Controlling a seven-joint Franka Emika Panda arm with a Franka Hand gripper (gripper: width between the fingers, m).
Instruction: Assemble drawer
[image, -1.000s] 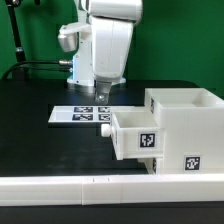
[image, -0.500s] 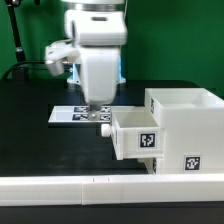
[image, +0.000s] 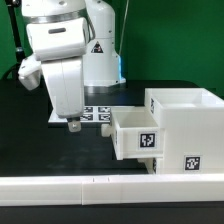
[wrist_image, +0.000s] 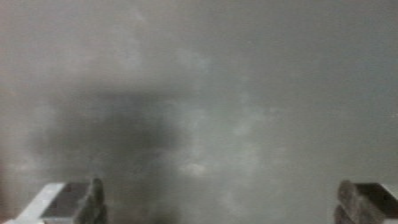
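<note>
Drawer (image: 178, 130) sits at the desk's (image: 40, 140) front corner on the exterior view's right, one tray (image: 135, 133) sticking out of it. My pincer (image: 71, 125) hovers over the black table in front of the marker board (image: 98, 113). Wrist view: fingers (wrist_image: 68, 203) spread wide, empty, only blurred grey surface between.

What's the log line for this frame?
hand: open, empty, over the table | drawer: tray part-way in the shell | marker board: behind hand

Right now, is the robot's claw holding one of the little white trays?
No, the gripper hangs empty over the black table, apart from the tray sticking out of the drawer shell.
</note>
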